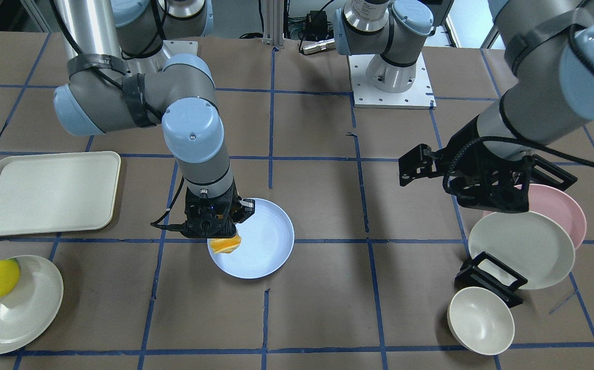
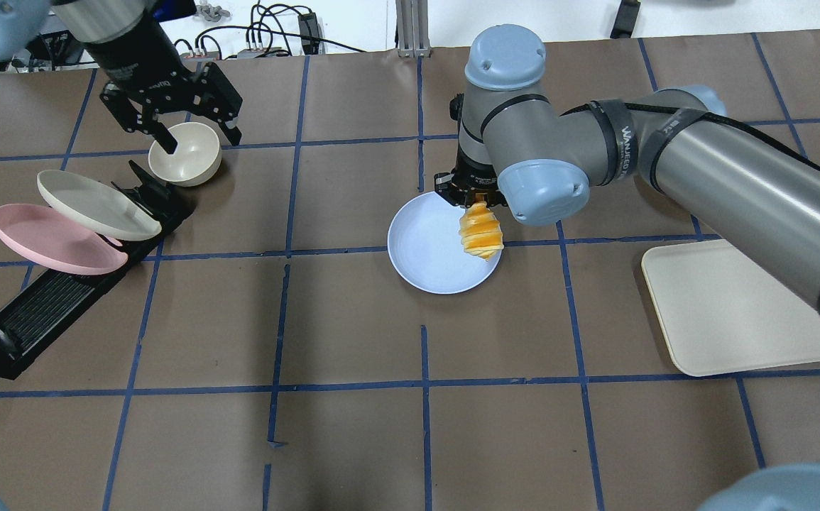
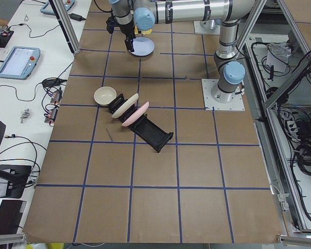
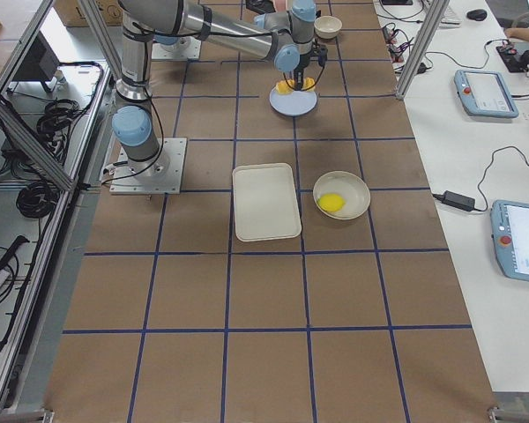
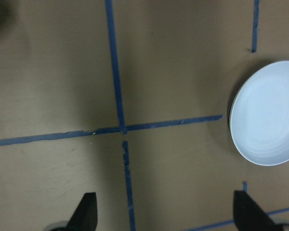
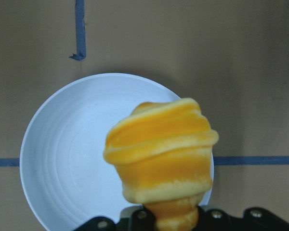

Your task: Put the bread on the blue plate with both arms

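**Right hand holds the bread over the blue plate**

The right hand (image 2: pixel 476 199) is clenched on one end of the bread (image 2: pixel 481 231). The loaf hangs from the fingers with its free end pointing down. It is over the blue plate (image 2: pixel 424 248), above the part of the rim that is nearest to the right arm. The right wrist view shows the bread in front of the plate, but I cannot tell if its lower end touches the plate. The plate lies flat on the desk (image 2: pixel 353 326), near the middle.

The left hand (image 2: pixel 199 135) is released, with its fingers spread wide and nothing between them. It hangs high over the desk, well apart from the blue plate. In the overhead view it appears over a cream bowl (image 2: pixel 186 152).

A cream tray (image 2: pixel 736 312) lies on the desk beside the right arm.
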Tool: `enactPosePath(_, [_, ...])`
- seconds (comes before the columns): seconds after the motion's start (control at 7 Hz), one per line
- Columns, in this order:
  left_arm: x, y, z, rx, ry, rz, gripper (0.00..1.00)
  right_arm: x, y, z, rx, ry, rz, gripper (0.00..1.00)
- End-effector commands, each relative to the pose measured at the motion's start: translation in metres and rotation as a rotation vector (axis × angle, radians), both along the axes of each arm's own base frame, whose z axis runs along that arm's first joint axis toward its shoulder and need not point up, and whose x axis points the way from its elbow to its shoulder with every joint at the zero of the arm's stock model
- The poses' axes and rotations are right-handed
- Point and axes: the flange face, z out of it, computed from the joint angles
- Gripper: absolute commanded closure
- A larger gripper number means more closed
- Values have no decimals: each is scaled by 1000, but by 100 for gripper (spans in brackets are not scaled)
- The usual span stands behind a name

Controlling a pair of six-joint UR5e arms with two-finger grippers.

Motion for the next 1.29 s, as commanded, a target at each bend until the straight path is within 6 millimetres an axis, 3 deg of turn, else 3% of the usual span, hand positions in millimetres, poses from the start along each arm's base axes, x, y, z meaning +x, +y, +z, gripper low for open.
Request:
enactPosePath(0.0, [-3,23,62,-71,-8,-4,0,5,-5,-25,14,-4,-1,93])
enactPosePath(0.14, [-2,28,70,-87,-19,-2,0,6,-5,-32,9,-12,-11,93])
enactPosePath(0.29, [-5,29,80,-102,-22,33,0,21,0,-43,23,-11,-26,93])
enactPosePath(0.57, [-17,27,73,-78,2,98,0,61,6,-75,-9,-7,10,93])
enactPosePath(0.86, [-16,29,53,-36,-1,86,0,58,4,-69,-19,-8,14,93])
enactPosePath(1.0, [-12,29,50,-41,3,63,0,55,3,-69,-13,-7,13,86])
enactPosePath(1.14, [-14,25,50,-62,10,20,0,55,6,-74,-7,-10,19,1])
